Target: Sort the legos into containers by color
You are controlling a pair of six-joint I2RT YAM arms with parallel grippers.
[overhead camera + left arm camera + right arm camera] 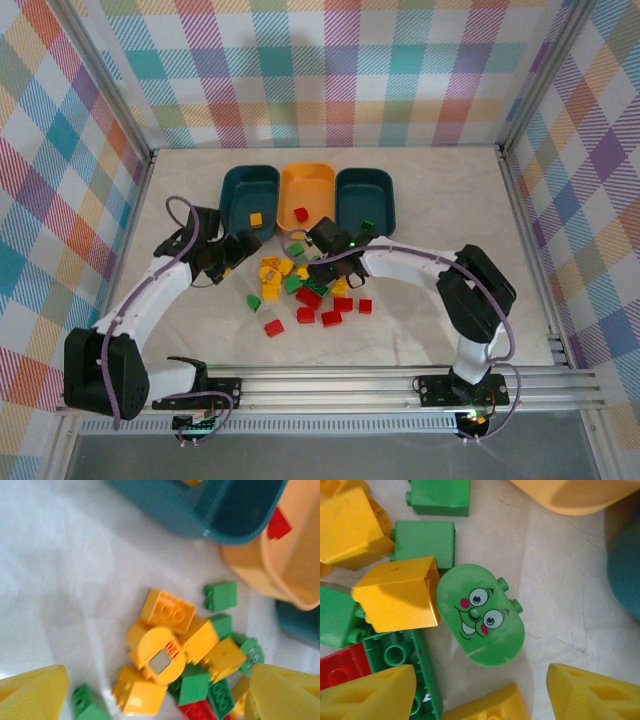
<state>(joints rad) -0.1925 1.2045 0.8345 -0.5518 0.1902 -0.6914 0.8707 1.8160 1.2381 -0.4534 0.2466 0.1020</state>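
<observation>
Top external shows my counter (450,320) with three bins in a row at the back: the left teal bin (240,185) holding one yellow brick (256,217), the orange bin (310,180) holding one red brick (301,214), and the right teal bin (365,195) with a green piece (367,226) by its near rim. My left hand (232,255) hangs just before the left teal bin, fingers wide apart and empty. My right hand (322,262) is low over the legos (300,292), which are heaped on the counter before the bins; its fingers are apart too, gripping nothing. Just ahead of them a green face brick (481,615) lies flat, touching a yellow block (397,595).
</observation>
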